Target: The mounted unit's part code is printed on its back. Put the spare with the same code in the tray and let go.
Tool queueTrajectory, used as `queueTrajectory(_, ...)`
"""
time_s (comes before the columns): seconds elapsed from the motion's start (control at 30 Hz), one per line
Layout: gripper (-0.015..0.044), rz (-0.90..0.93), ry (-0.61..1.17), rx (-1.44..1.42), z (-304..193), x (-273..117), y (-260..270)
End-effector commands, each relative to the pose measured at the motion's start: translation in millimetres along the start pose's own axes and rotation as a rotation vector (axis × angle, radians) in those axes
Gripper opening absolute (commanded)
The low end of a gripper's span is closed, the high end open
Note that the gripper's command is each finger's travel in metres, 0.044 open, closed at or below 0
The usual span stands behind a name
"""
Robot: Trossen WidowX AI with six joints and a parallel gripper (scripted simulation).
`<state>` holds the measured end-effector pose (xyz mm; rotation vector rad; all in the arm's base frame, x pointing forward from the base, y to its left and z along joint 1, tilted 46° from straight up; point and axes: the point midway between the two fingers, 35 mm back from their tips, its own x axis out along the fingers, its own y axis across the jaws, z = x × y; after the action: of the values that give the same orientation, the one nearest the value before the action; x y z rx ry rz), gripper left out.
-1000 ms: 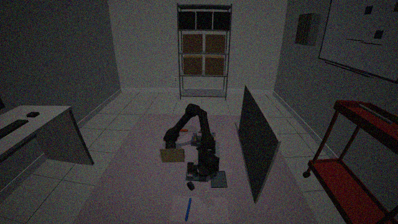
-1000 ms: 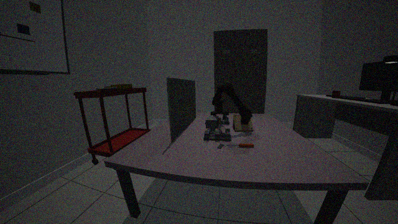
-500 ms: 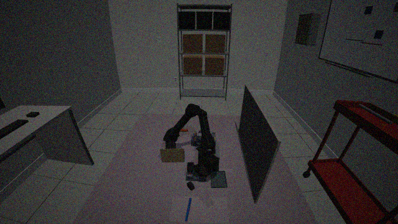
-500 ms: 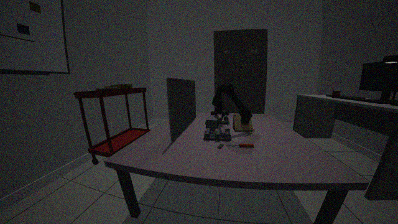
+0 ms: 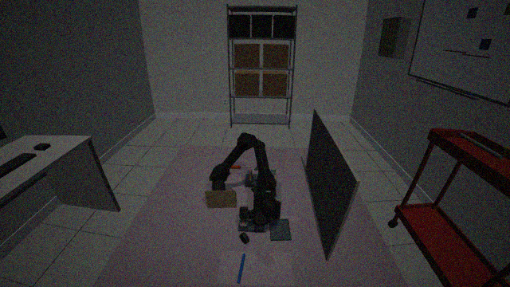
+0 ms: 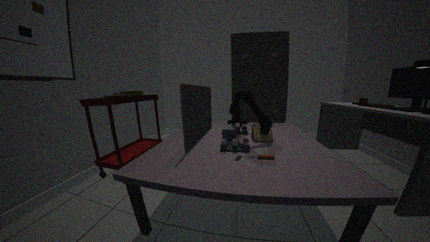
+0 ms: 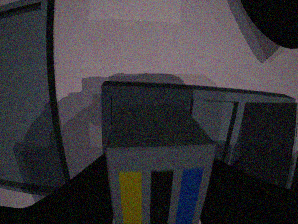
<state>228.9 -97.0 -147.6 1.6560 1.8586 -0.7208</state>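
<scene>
My gripper (image 5: 253, 222) (image 7: 151, 156) is shut on a grey block (image 7: 155, 156) with yellow, black and blue stripes. The block is at one end of a shallow grey rack (image 7: 212, 93); I cannot tell whether it is lifted. A second spare (image 7: 267, 132) is at the rack's other end, its stripes hidden. The grey tray (image 5: 280, 229) (image 7: 22, 100) lies beside the rack, at the left in the wrist view. A dark grey unit (image 6: 228, 134) stands on a fixture (image 6: 226, 148) in the exterior view; its back is not readable.
A dark upright panel (image 5: 331, 183) (image 6: 196, 117) stands beside the work area. A short black cylinder (image 5: 244, 238) (image 7: 277, 20) and a blue pen (image 5: 241, 268) lie near the rack. An orange-handled screwdriver (image 6: 266, 157) lies by the fixture. A tan box (image 5: 221, 199) is by the arm's base.
</scene>
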Motion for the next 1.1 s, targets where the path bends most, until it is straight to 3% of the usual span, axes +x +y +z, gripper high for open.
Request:
queueTrajectory(0.0, 0.0000, 0.010, -0.014, -0.007, 3.7, -26.7, 3.3)
queueTrajectory(0.23, 0.0000, 0.011, -0.012, -0.003, 1.6, -73.2, 0.6)
queueTrajectory(0.63, 0.0000, 0.011, -0.006, 0.004, 0.7, -74.0, 0.5)
queueTrajectory(1.07, 0.0000, 0.010, -0.013, -0.001, 0.1, -135.8, 2.2)
